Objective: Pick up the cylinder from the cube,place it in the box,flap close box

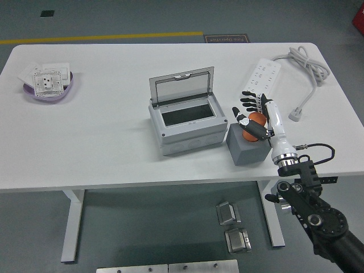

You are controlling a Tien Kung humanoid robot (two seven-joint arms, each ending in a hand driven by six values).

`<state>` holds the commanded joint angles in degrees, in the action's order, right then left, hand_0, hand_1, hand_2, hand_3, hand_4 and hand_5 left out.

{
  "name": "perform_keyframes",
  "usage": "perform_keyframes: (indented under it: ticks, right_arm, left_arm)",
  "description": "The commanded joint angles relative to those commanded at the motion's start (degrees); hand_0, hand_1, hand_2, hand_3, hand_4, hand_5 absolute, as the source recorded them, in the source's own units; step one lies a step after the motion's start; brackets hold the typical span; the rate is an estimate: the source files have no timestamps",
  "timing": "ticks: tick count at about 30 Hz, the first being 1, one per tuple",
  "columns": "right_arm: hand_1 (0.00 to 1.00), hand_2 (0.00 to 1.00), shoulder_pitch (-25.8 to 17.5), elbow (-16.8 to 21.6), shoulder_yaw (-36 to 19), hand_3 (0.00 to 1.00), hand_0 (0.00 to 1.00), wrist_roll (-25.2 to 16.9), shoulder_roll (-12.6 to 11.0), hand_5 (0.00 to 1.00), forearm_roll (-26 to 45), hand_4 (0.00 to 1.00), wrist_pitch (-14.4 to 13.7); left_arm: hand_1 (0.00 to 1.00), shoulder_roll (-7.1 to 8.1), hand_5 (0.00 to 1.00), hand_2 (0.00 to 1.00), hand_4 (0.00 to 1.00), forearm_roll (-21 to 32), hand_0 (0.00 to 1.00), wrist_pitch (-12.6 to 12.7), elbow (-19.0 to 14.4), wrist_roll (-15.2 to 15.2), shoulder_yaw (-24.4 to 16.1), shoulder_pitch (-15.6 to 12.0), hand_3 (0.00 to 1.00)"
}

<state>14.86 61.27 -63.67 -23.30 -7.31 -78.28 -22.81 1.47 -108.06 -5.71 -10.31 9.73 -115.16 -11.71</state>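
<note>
An orange cylinder (253, 120) stands on a grey cube (245, 149) at the table's front right. My right hand (251, 115) is around the cylinder: the thumb crosses its front and the other fingers reach out straight and spread behind it. The grey box (189, 126) stands just left of the cube, its clear lid (183, 86) raised at the back and its inside empty. My left arm is out of view.
A white power strip (260, 77) with a coiled cable (304, 67) lies behind the hand at the back right. A purple bowl (49, 85) with white socket plates sits at the far left. The table's near edge (170, 186) runs just in front of the cube.
</note>
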Motion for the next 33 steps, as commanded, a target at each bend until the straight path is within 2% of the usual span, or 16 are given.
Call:
perform_keyframes:
  ticks: [9,10,20,28,29,33]
  right_arm:
    - [0.637,0.675,-0.57,-0.87,0.17,0.762,0.637,-0.58,0.37,0.411,0.7,0.912,0.21]
    - [0.637,0.673,-0.65,-0.96,0.2,0.758,0.636,-0.65,0.43,0.442,0.78,0.941,0.23]
    - [0.636,0.674,-0.91,-1.43,0.47,0.759,0.638,-1.14,0.92,0.458,1.37,0.953,-0.01]
    - [0.636,0.674,-0.9,-3.64,0.32,0.756,0.637,-1.73,1.34,0.456,2.38,0.951,-0.25]
    - [0.631,0.658,-0.88,-4.01,0.27,0.754,0.618,-1.75,1.35,0.354,2.47,0.862,-0.24]
    - [0.631,0.658,-0.91,-4.99,0.22,0.754,0.618,-1.72,1.3,0.354,2.72,0.862,-0.27]
  left_arm:
    - [0.571,-0.01,0.024,0.549,0.423,0.47,0.651,0.02,0.0,0.0,0.78,0.08,0.578]
    - [0.568,-0.02,0.017,0.548,0.416,0.54,0.649,0.02,0.0,0.01,0.89,0.08,0.577]
    - [0.566,-0.02,0.017,0.547,0.407,1.26,0.649,0.05,0.0,-0.06,1.95,0.35,0.577]
    - [0.565,-0.01,0.015,0.547,0.399,1.4,0.649,-0.03,0.0,-0.17,2.4,0.37,0.576]
    - [0.564,0.01,0.014,0.547,0.396,1.38,0.648,-0.02,0.0,-0.19,2.38,0.37,0.576]
    - [0.564,0.06,0.014,0.547,0.396,1.23,0.648,-0.02,0.0,-0.25,2.25,0.4,0.576]
